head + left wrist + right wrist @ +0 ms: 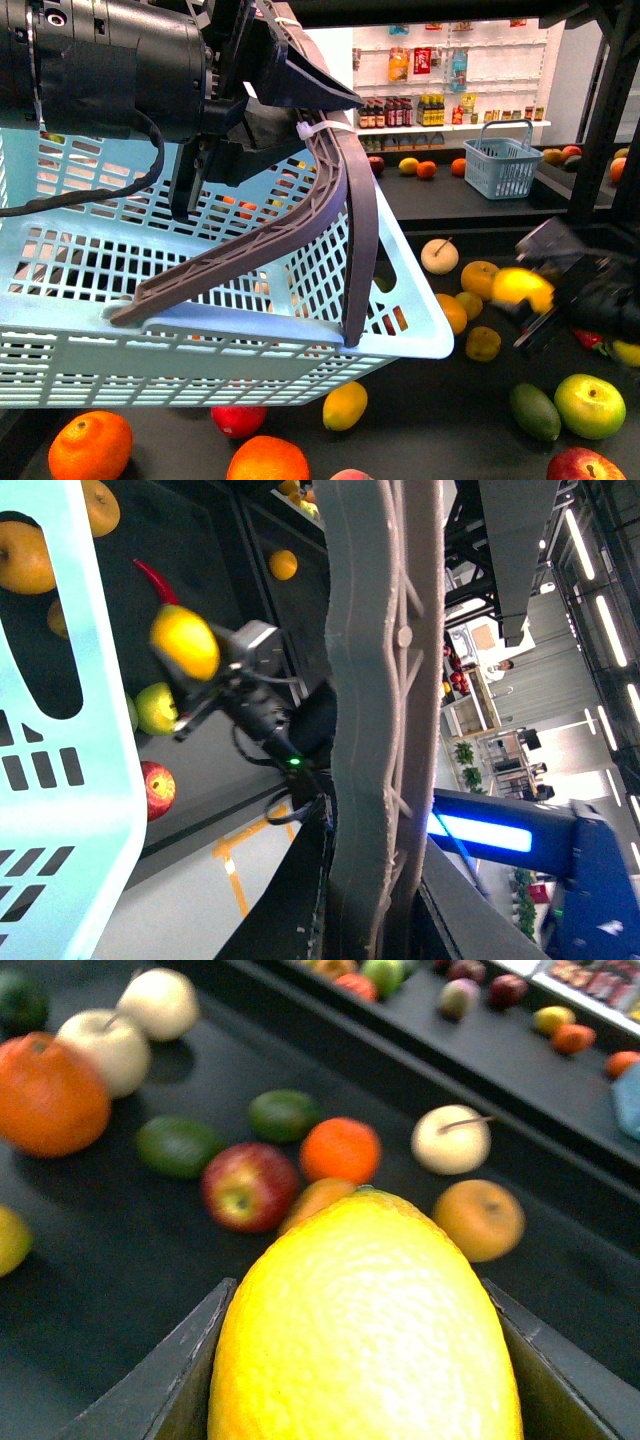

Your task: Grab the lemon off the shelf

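My right gripper (535, 300) is shut on the lemon (520, 287), a bright yellow oval fruit, and holds it above the shelf's dark tray (440, 385) at the right. In the right wrist view the lemon (365, 1330) fills the space between the two dark fingers (170, 1380). The lemon also shows in the left wrist view (185, 642). My left gripper (285, 75) is shut on the grey basket handle (345, 200) and holds the light blue basket (200, 300) up at the left, above the tray. The handle (385, 730) runs through the left wrist view.
Loose fruit lies on the tray: oranges (90, 447), a green apple (590, 405), an avocado (536, 412), a red apple (585, 467) and a small yellow fruit (345, 405). A second blue basket (503, 165) stands on the back tray. A black frame post (610, 110) rises at the right.
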{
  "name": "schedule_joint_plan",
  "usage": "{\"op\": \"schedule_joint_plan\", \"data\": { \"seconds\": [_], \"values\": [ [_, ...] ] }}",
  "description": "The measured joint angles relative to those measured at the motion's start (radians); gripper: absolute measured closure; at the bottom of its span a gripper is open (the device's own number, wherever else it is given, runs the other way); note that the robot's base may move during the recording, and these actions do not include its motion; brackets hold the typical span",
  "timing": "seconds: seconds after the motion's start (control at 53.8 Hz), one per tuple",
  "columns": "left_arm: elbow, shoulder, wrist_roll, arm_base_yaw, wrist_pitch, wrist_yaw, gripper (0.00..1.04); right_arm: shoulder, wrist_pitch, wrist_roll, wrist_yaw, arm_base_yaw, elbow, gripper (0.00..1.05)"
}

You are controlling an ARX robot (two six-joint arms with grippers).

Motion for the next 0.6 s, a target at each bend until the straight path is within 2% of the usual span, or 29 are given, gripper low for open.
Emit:
{"op": "schedule_joint_plan", "data": {
  "seconds": [0.13,0.242,0.316,0.595],
  "values": [
    [0.0,0.0,0.0,0.0,0.0,-0.002,0.93,-0.173,0.051,0.12,0.011,-0.021,-0.146,0.41],
    [0.0,0.0,0.0,-0.001,0.0,0.001,0.93,-0.311,0.059,0.22,-0.03,-0.001,-0.254,0.41],
    [0.0,0.0,0.0,-0.001,0.0,0.001,0.93,-0.42,0.059,0.297,-0.069,0.052,-0.323,0.41],
    [0.0,0.0,0.0,-0.001,0.0,-0.002,0.93,-0.478,0.035,0.377,-0.032,0.249,-0.343,0.41]
  ]
}}
